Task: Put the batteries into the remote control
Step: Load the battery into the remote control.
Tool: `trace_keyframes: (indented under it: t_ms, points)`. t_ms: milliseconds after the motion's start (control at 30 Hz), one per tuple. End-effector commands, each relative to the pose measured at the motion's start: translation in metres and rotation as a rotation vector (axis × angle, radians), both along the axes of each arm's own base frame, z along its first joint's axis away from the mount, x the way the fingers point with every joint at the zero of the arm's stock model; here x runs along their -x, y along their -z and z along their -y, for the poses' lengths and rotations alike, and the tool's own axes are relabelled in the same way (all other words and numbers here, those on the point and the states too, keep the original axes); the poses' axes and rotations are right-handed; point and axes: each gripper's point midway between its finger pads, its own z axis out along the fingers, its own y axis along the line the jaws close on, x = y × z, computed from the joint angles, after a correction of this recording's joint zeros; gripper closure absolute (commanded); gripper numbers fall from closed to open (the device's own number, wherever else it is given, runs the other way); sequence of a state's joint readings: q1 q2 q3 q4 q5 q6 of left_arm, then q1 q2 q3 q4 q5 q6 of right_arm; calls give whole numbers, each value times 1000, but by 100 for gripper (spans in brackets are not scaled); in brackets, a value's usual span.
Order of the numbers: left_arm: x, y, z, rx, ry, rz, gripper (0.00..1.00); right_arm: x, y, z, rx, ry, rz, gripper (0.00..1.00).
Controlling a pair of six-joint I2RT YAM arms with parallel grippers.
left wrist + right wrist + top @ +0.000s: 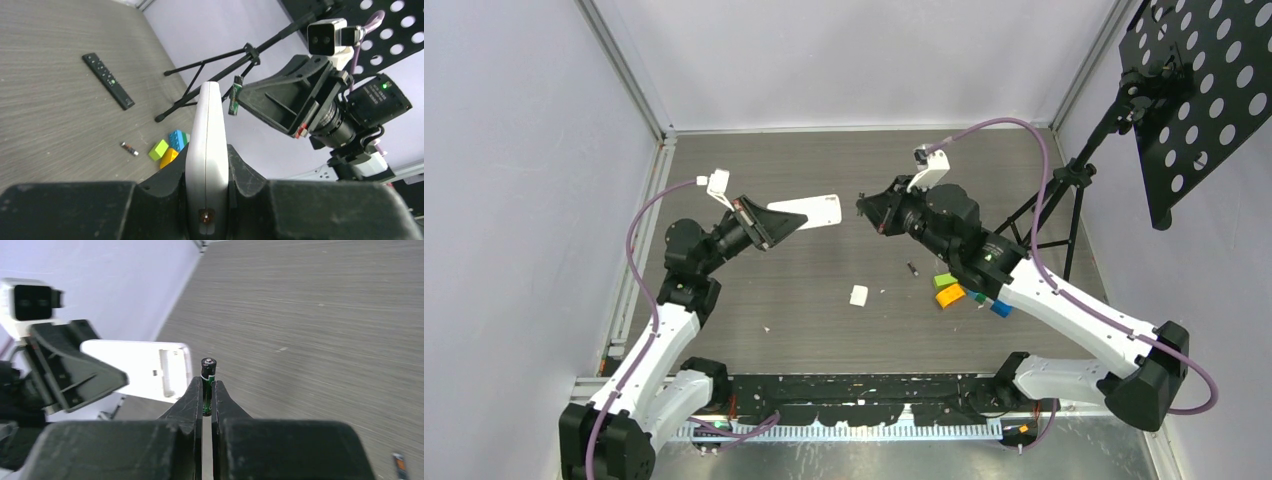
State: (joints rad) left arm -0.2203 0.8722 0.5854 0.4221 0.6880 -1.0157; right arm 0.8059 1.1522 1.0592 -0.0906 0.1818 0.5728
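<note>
Green-black battery [208, 367] pinched, right end effector [208, 390] raised facing white remote [145, 369].

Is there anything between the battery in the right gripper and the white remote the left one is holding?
Nothing visible. The battery, pinched in the right gripper, and the white remote in the left gripper are apart in mid-air, with only open space between them.

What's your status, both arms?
Left pincer shut on white remote, held off table. Right pincer shut on green-black battery, raised beside remote's end, not touching. Nothing between them. Spare battery lies on table.
</note>
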Motion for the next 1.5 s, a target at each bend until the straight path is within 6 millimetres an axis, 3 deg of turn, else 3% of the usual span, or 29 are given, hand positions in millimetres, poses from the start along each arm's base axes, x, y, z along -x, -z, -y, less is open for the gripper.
trace_keyframes:
  t_ms: [0, 133, 300, 833, 1067, 1300, 1467]
  points:
    - [4, -41, -3, 143, -14, 85, 100, 17, -65, -37, -199, -113, 95, 100]
    - [6, -48, -2, 182, 6, 83, 100, 23, -76, -54, -200, -149, 127, 100]
    - [7, -50, -2, 205, 17, 61, 100, 20, -81, -61, -177, -151, 171, 99]
    - [8, -57, -1, 271, 46, 34, 100, 17, -62, -75, -86, -200, 249, 94]
    - [12, -70, -2, 311, 55, 43, 100, 16, -41, -65, 10, -175, 270, 91]
    - [11, -69, -2, 314, 54, 37, 100, 3, -40, -50, 28, -67, 247, 92]
    - [10, -66, -1, 311, 55, 26, 100, 7, -40, -60, 27, -117, 242, 92]
